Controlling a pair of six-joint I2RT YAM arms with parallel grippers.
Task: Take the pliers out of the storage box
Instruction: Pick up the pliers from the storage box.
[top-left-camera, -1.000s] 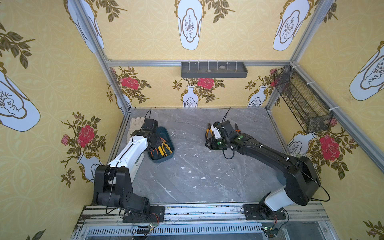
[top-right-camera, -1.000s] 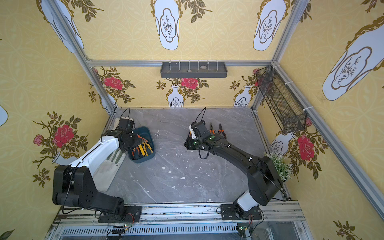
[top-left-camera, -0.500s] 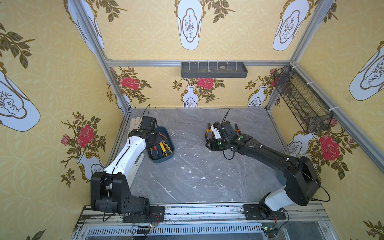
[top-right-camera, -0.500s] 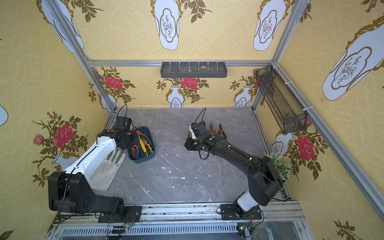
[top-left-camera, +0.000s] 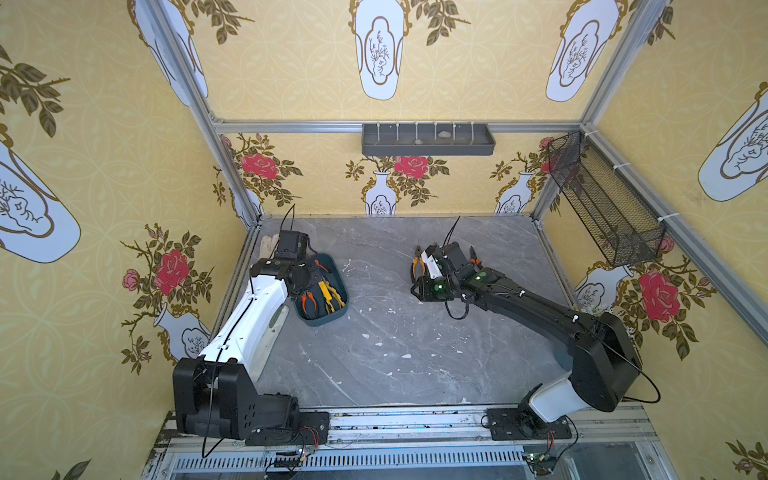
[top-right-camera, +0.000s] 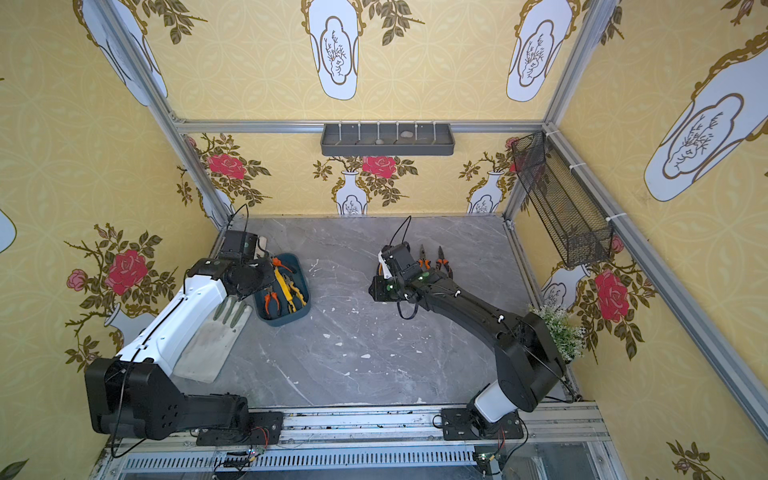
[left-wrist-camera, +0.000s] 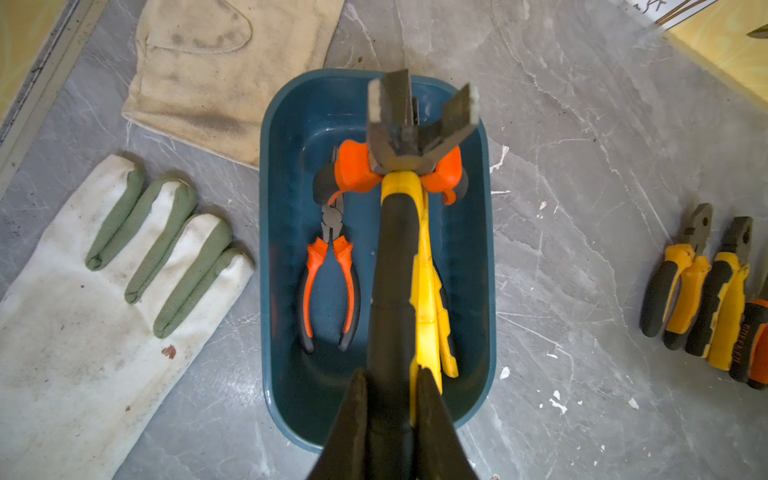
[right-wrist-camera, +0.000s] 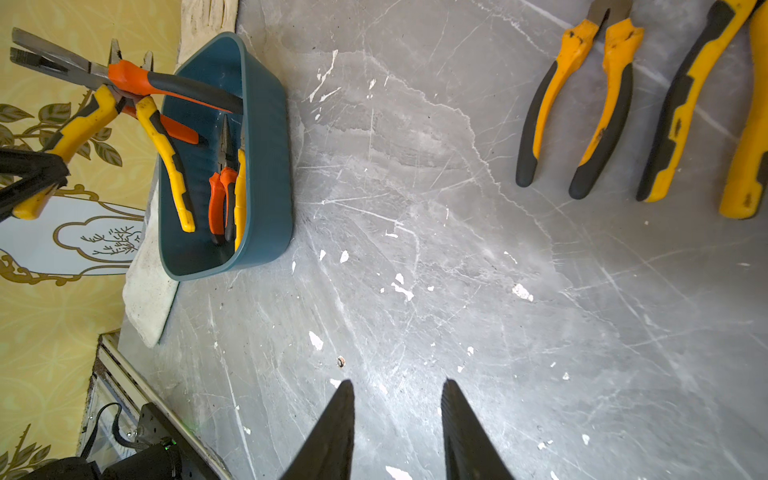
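Teal storage box (left-wrist-camera: 266, 249) sits near the tabletop's left edge, and above it the left gripper (left-wrist-camera: 392, 376) has its jaws clamped on one handle of a yellow-and-black pliers (left-wrist-camera: 399, 249). An orange-handled pliers (right-wrist-camera: 137, 79) seems hooked across its head, so lift slowly and tilt to shed it. Toward the back edge, the right gripper (right-wrist-camera: 397, 386) hovers with jaws part open and empty, near the laid-out pliers (left-wrist-camera: 725, 299).

Both top views look steeply down from high over the near edge of the tabletop (top-left-camera: 395, 332), seeing nearly the same whole scene. My left wrist camera looks along my left fingers (left-wrist-camera: 351, 424), close above the storage box (left-wrist-camera: 286, 299). My right wrist camera, over bare tabletop, shares that box from farther off.
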